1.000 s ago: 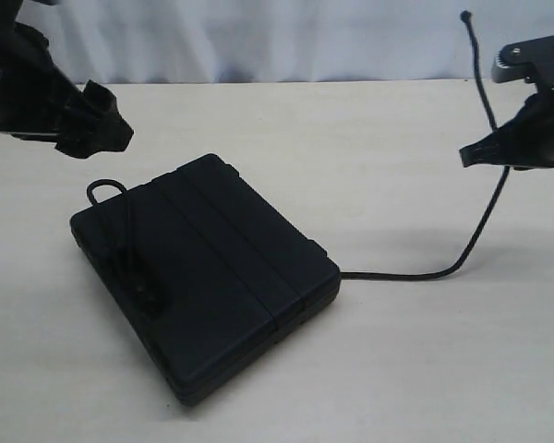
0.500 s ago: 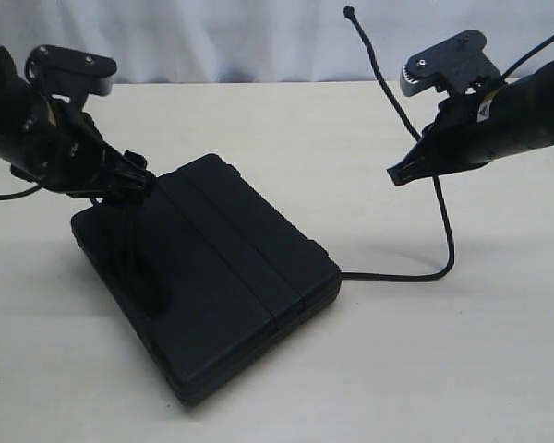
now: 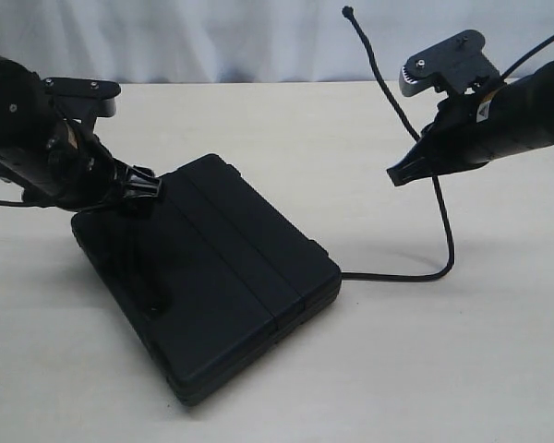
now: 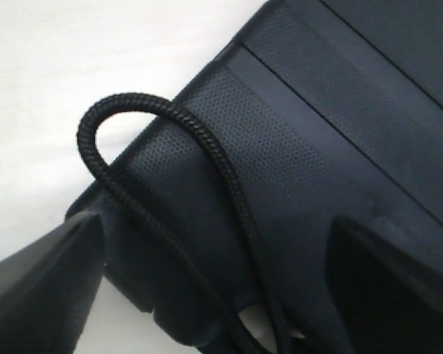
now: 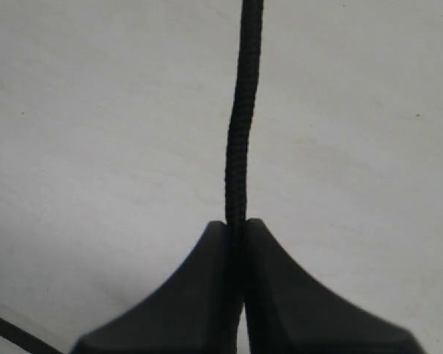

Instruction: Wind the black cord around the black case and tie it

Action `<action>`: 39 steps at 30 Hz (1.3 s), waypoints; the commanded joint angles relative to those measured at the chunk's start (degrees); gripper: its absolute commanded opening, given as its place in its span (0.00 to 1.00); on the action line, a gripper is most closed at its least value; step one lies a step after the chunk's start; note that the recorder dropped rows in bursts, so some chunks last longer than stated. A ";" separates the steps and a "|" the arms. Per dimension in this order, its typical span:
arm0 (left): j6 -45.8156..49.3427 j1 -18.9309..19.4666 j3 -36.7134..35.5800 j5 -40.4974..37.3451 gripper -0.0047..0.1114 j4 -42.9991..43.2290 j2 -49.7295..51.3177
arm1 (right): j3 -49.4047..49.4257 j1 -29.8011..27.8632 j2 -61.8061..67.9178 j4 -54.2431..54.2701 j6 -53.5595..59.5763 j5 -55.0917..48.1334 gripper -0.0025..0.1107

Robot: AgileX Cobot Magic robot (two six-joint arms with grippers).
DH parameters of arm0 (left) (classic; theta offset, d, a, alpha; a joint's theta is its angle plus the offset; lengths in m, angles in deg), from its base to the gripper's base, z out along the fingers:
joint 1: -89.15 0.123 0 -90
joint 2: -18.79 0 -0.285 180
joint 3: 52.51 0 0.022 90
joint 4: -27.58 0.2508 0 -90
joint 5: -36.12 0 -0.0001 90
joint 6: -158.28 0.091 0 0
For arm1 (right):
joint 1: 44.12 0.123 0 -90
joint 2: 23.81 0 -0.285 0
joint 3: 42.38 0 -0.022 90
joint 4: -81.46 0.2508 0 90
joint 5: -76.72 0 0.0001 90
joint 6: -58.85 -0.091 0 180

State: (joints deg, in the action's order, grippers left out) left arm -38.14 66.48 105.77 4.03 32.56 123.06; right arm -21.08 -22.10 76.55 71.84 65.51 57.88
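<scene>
Looking across the table, I see the black case lying flat, left of centre, with its raised bands running from far left to near right. As far as I can judge, that is also its long axis. The black cord comes out from under the case's right side and runs right along the table. It then curves up into my right gripper, whose jaws are pinched tight on it. Above that grip the free end climbs towards the far left to a knotted tip.

The relation that matters is at the case's far-left corner. There the cord's loop is draped over the corner, its closed bend pointing far left out over the table. Its two strands run back towards the near side along the lid. My left gripper is the nearer one by far. Its jaws stand wide apart, holding nothing, and in the left wrist view they sit one on each side of the loop's strands.

I judge the next move is to close the left gripper across those strands, square to the way they run, while the right holds the free end up and well apart on the right
</scene>
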 commanded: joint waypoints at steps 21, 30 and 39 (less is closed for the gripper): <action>-1.63 0.04 -0.01 3.81 0.61 -1.01 4.86 | 0.26 0.16 0.07 0.10 0.23 -0.26 0.06; 5.22 0.04 -0.01 3.81 0.15 -1.01 4.75 | 0.26 0.16 0.07 0.10 0.23 -0.26 0.06; 20.96 0.04 -0.01 6.50 0.04 -1.20 3.26 | 0.26 0.16 0.07 1.42 2.26 -0.48 0.06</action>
State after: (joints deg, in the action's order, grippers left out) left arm -21.04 66.48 105.77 8.16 31.49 127.54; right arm -21.08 -22.10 76.55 72.80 65.78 57.68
